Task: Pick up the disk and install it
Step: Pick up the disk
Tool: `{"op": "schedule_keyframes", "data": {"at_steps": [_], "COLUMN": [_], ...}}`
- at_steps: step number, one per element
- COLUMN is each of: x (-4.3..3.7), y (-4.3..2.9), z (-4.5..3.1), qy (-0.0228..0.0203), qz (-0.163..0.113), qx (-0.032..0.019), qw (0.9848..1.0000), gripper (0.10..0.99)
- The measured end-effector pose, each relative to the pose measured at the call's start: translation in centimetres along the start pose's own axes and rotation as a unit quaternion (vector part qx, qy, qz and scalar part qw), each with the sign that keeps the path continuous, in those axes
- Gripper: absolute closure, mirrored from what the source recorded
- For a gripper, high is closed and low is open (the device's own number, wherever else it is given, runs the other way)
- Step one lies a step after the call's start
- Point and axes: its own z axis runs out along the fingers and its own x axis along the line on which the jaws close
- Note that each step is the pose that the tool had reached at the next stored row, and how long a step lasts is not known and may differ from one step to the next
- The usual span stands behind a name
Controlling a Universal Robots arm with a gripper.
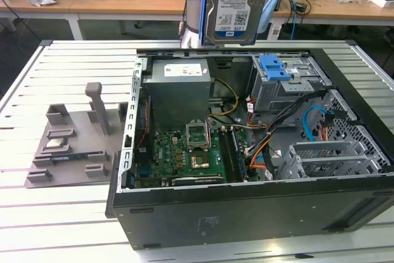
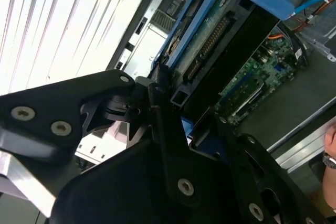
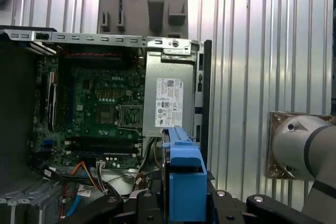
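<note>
While the disk (image 1: 234,4) was held upright in the air, the fingers (image 2: 160,119) were clamped on its blue bracket. It was hung above the open computer case (image 1: 203,220), over the edge along which the power supply (image 1: 178,84) and drive cage (image 1: 289,84) sat. The carrying step was judged to be in hand: the pick-up was done and nothing was seated. For installation, alignment of the bracket with the cage would be called for.
</note>
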Motion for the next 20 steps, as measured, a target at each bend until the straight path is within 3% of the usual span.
{"op": "schedule_keyframes", "data": {"at_steps": [12, 14, 20], "x": [3.14, 4.12, 5.65], "y": [-0.10, -0.10, -0.07], "z": [-0.09, -0.12, -0.15], "qy": [-0.0001, 0.0000, -0.0001], "qz": [0.000, 0.000, 0.000], "qx": [0.0000, 0.0000, 0.0000], "qw": [1.0000, 1.0000, 1.0000], "gripper": [0.718, 0.718, 0.718]}}
